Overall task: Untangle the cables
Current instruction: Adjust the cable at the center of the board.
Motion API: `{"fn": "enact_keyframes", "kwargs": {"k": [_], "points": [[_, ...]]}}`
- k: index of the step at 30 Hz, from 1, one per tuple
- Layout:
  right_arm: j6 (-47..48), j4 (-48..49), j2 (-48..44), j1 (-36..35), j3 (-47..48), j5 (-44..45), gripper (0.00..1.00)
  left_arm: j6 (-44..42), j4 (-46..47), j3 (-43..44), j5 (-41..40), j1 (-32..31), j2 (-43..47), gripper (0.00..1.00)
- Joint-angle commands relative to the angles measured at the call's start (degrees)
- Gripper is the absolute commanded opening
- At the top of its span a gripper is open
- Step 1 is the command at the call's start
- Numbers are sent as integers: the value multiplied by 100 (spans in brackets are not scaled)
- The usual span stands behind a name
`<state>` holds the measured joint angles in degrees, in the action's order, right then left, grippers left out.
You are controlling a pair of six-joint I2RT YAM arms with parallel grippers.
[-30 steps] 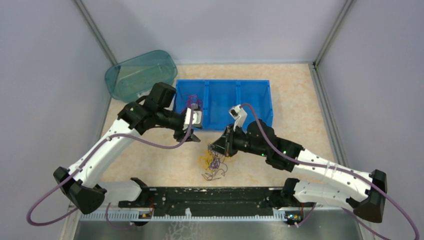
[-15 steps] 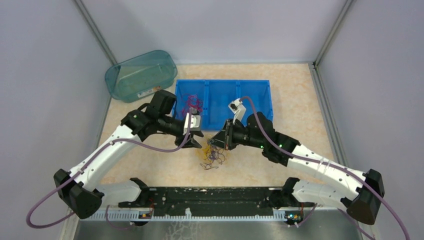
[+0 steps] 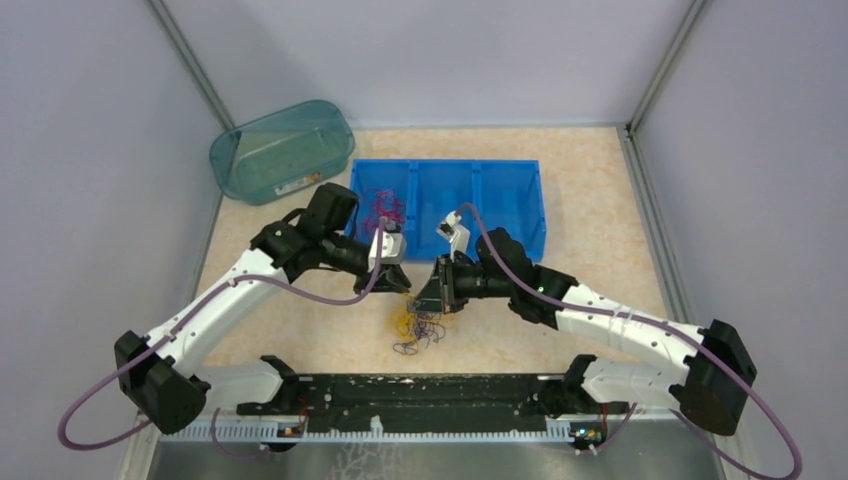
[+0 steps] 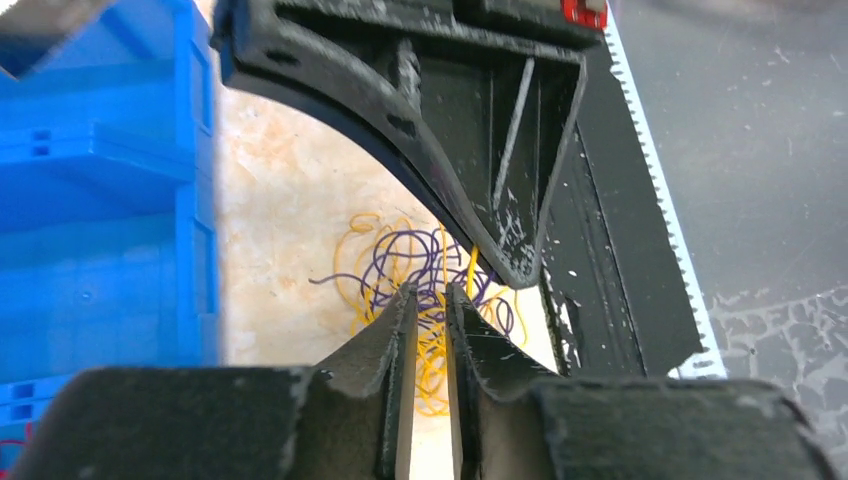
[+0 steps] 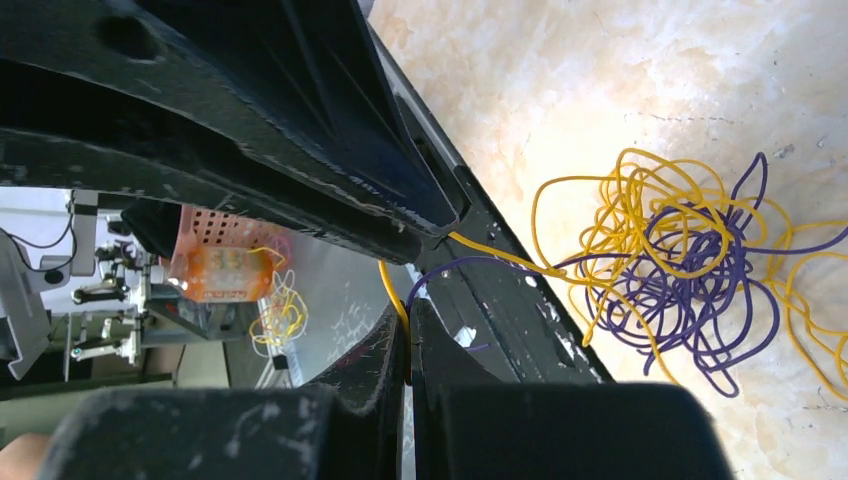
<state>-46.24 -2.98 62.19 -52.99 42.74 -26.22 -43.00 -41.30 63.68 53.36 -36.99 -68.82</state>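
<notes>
Left claw (image 4: 428, 293) narrowed to a slit over the cables (image 5: 668, 262); right claw (image 5: 408, 322) pinches them.

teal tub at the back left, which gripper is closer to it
Left. The left gripper is nearer the camera than the teal tub and to its right; the right gripper is further right, both just above the cables.
</notes>
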Motion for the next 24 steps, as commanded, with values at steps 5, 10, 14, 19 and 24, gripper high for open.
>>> {"fn": "enact_keyframes", "kwargs": {"k": [5,10,14,19,24], "points": [[1,436,-129,26,-74,-99,0,-789,-966,-61,720,-21,140,49],[26,355,-171,26,-97,-54,0,-2164,-1847,121,441,-18,89,53],[26,394,-169,26,-93,-51,0,-2002,-1667,107,516,-25,39,54],[-8,522,-98,26,-73,-107,0,-267,86,-171,46,-27,115,47],[-9,547,-78,26,-66,-90,0,-102,169,-274,122,-36,79,38]]}}
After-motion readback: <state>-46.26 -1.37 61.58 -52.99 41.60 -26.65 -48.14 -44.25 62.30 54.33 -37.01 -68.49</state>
